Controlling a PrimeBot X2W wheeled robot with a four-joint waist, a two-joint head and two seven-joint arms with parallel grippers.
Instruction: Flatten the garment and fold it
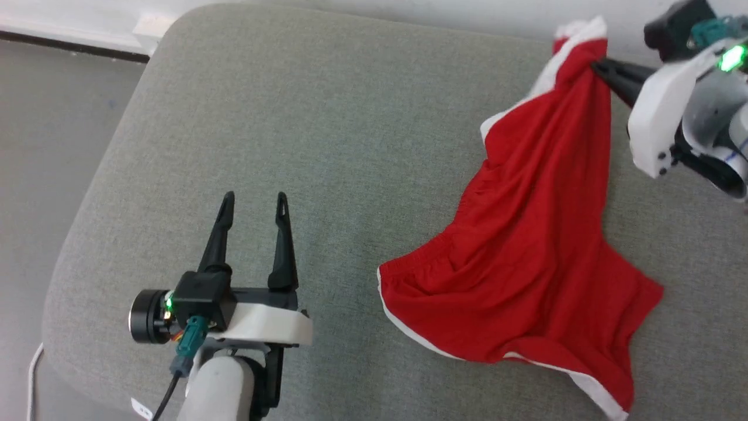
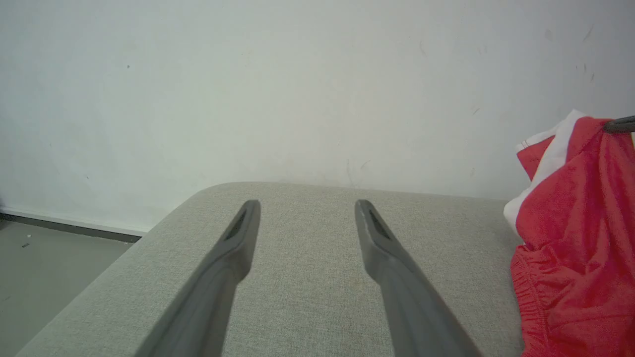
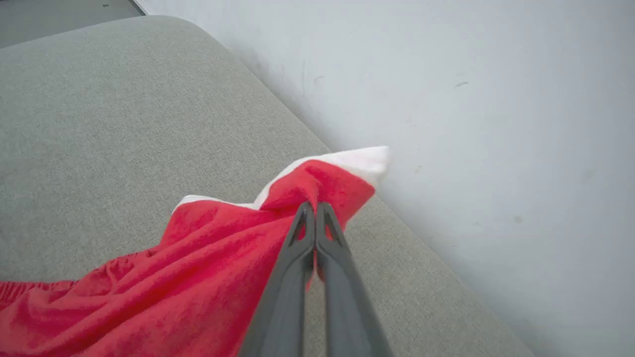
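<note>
The red shorts (image 1: 526,245) with white trim lie on the right half of the grey cushion, one corner lifted toward the wall. My right gripper (image 1: 599,65) is shut on that raised corner near the white hem; in the right wrist view its tips (image 3: 314,209) pinch the red fabric (image 3: 198,277) together. My left gripper (image 1: 255,200) hovers open over bare cushion, well left of the shorts, with nothing between its fingers (image 2: 243,233). The shorts' elastic edge (image 2: 570,258) shows at the right of the left wrist view. No printed lettering is visible.
The grey cushioned surface (image 1: 327,146) has rounded corners and ends at a white wall (image 2: 297,89) behind. Grey floor (image 1: 47,146) lies beyond its left edge. A white cable (image 1: 32,380) hangs at the lower left.
</note>
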